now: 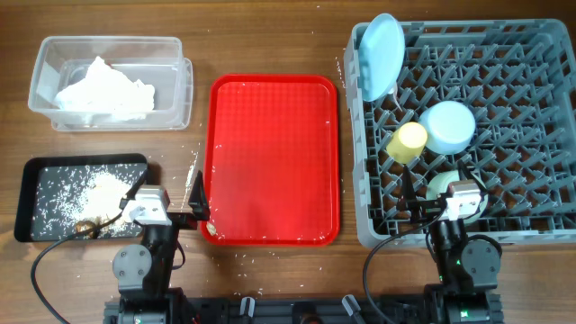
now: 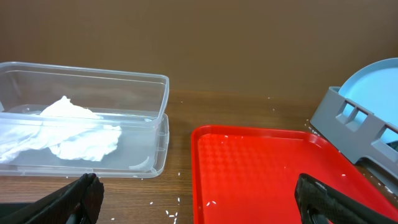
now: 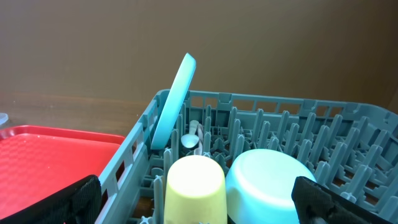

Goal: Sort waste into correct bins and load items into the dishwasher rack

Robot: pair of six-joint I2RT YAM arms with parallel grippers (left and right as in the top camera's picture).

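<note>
The clear box (image 1: 175, 90) holds crumpled white napkins (image 1: 103, 90), which also show in the left wrist view (image 2: 68, 130). The black tray (image 1: 36, 171) holds rice-like crumbs (image 1: 94, 193) and a brown scrap (image 1: 85, 227). The grey rack (image 1: 540, 162) holds the upright blue plate (image 1: 381, 56), the yellow cup (image 1: 407, 142), one upturned bowl (image 1: 448, 126) and a second bowl (image 1: 441, 184), partly under my right arm. The white spoon (image 3: 189, 140) lies to the right of the plate (image 3: 174, 102). My left gripper (image 2: 199, 202) is open and empty over the red tray's left edge. My right gripper (image 3: 199, 202) is open and empty over the rack's front. The red wrapper is out of view.
The red serving tray (image 1: 270, 162) lies between the bins and the rack, with only a few crumbs on it. Scattered rice crumbs (image 2: 174, 214) lie on the wooden table between the clear box and the red tray. Cables run by both arm bases.
</note>
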